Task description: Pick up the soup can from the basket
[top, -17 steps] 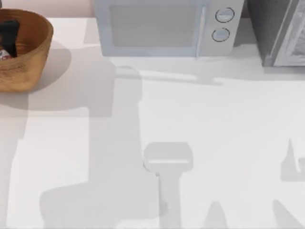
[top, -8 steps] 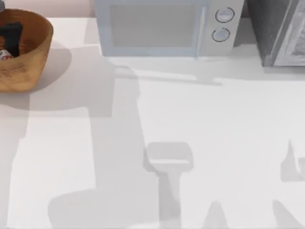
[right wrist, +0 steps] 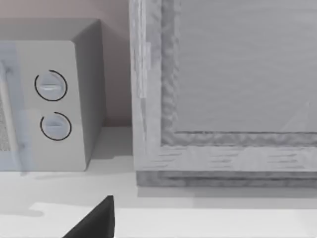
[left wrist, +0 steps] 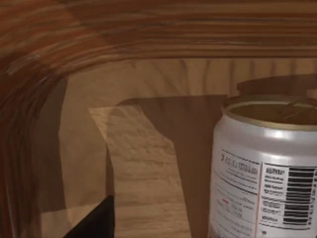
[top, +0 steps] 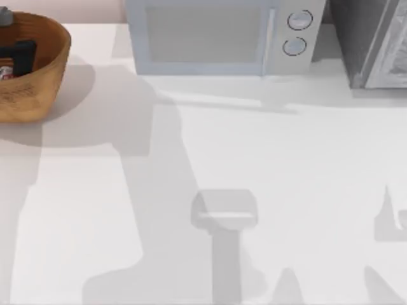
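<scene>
- Soup can [left wrist: 265,168] is standing upright on the floor of the basket [top: 44,70], which is sitting at the table's [top: 254,159] far left corner. In the top view, just a red-and-white sliver of the can is peeking out at the left edge.
- Wrist view is showing the can's white printed back with barcode, and a gold rim with a pull tab on top.
- Judgement: rigid metal cylinder, moderately heavy if full, smooth and likely slippery; best pinched across the mid-wall, clear of the rim.
- Left gripper [top: 16,54] is reaching down inside the basket, close beside the can; 1 dark fingertip [left wrist: 96,223] is showing. Whether the fingers are spread or pinching, I cannot tell.
- Right gripper [right wrist: 94,223] is idling, facing the microwave [top: 219,35] and the grey cabinet [top: 372,41]; its state I cannot tell either.
</scene>
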### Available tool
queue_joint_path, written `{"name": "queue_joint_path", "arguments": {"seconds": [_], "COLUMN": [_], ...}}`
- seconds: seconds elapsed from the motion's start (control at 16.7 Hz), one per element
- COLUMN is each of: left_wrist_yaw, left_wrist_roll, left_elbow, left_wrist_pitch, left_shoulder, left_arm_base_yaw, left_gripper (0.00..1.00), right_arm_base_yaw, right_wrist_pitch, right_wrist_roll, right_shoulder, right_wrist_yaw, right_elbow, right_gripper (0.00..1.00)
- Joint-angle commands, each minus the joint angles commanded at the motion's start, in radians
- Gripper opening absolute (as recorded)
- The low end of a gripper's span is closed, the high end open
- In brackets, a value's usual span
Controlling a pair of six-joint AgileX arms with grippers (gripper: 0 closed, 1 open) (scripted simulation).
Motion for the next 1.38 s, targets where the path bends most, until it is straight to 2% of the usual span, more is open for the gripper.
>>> {"name": "queue_joint_path", "arguments": {"seconds": [0.12, 0.9, 1.38], "left_wrist_yaw": [0.0, 0.0, 0.0], "left_wrist_roll": [0.0, 0.0, 0.0], "left_elbow": [0.0, 0.0, 0.0], "left_wrist_pitch": [0.0, 0.0, 0.0], "left_shoulder": [0.0, 0.0, 0.0], "left_arm_base_yaw": [0.0, 0.0, 0.0], "left_gripper": [1.0, 0.02, 0.0], "right_arm_base_yaw": [0.0, 0.0, 0.0], "right_wrist_pitch": [0.0, 0.0, 0.0], "right_wrist_roll": [0.0, 0.0, 0.0], "right_shoulder": [0.0, 0.0, 0.0], "right_wrist_yaw": [0.0, 0.0, 0.0], "right_elbow": [0.0, 0.0, 0.0], "right_gripper": [1.0, 1.0, 1.0]}}
